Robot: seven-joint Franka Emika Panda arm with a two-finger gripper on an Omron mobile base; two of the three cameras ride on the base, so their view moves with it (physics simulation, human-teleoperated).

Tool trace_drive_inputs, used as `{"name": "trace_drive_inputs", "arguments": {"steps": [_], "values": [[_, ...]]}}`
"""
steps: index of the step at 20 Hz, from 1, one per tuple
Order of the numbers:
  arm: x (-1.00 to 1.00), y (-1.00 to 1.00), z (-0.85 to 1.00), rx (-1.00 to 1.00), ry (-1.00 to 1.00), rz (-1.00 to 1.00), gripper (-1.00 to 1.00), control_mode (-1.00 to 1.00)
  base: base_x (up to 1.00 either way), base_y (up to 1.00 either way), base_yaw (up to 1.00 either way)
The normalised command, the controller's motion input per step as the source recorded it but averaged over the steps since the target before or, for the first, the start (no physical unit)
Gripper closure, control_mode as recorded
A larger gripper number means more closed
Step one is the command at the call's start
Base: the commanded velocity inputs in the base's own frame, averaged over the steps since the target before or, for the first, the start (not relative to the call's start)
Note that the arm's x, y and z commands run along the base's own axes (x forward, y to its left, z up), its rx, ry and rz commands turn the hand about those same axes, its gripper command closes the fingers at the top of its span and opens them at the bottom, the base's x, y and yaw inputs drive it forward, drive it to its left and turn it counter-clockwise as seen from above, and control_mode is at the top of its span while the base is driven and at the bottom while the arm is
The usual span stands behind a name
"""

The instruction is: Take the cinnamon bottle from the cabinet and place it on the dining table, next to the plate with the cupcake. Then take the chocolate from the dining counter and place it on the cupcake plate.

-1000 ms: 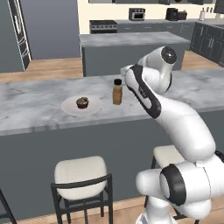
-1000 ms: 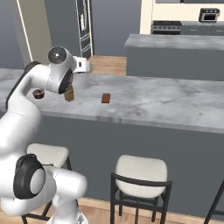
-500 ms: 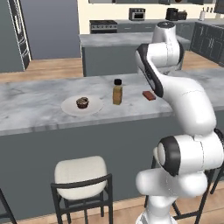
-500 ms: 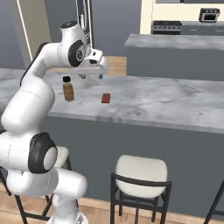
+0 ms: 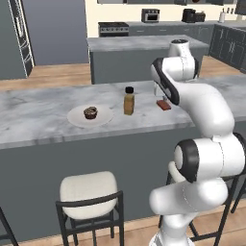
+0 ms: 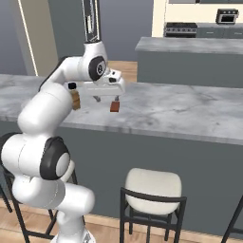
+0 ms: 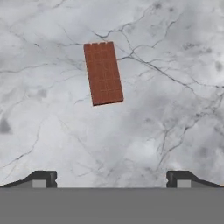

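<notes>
The cinnamon bottle (image 5: 129, 101) stands upright on the marble dining table (image 5: 38, 108), just right of the off-white plate (image 5: 77, 117) that carries the cupcake (image 5: 90, 113). Further right lies the chocolate (image 5: 164, 104), a flat reddish-brown bar. My gripper (image 6: 107, 98) hovers open a little above the chocolate (image 6: 114, 107), nothing between its fingers. In the hand view the chocolate (image 7: 103, 73) lies on the marble (image 7: 166, 109) ahead of the gripper (image 7: 111, 181), slightly left of centre, with the fingertips (image 7: 41, 179) spread wide. From the right, my arm partly covers the bottle (image 6: 74, 98).
Cream-seated stools (image 5: 89, 190) (image 6: 154, 187) stand against the table's near side. A shorter dark grey island (image 5: 139, 48) sits beyond the table. Bare marble stretches right of the chocolate (image 6: 190, 109).
My arm has swung right, away from the bottle, and now hangs over the chocolate. The bottle stays standing beside the plate. The jaws remain wide open.
</notes>
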Motion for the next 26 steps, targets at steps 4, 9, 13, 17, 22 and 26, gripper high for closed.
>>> {"name": "trace_drive_inputs", "arguments": {"steps": [4,9,13,17,22,26], "values": [[0.26,-0.12,-0.40,0.03,0.06,0.06,-1.00,-1.00,0.00,0.00,0.00],[0.36,-0.01,-0.25,0.02,0.07,0.05,-1.00,-1.00,0.00,0.00,0.00],[0.53,0.00,-0.27,0.04,0.10,0.06,-1.00,-1.00,0.00,0.00,0.00],[0.46,-0.03,-0.25,0.09,0.13,0.03,-1.00,-1.00,0.00,0.00,0.00],[0.33,-0.04,-0.17,0.05,0.07,0.01,-1.00,-1.00,0.00,0.00,0.00],[0.00,0.01,-0.56,0.00,0.03,0.00,-1.00,-1.00,0.00,0.00,0.00]]}}
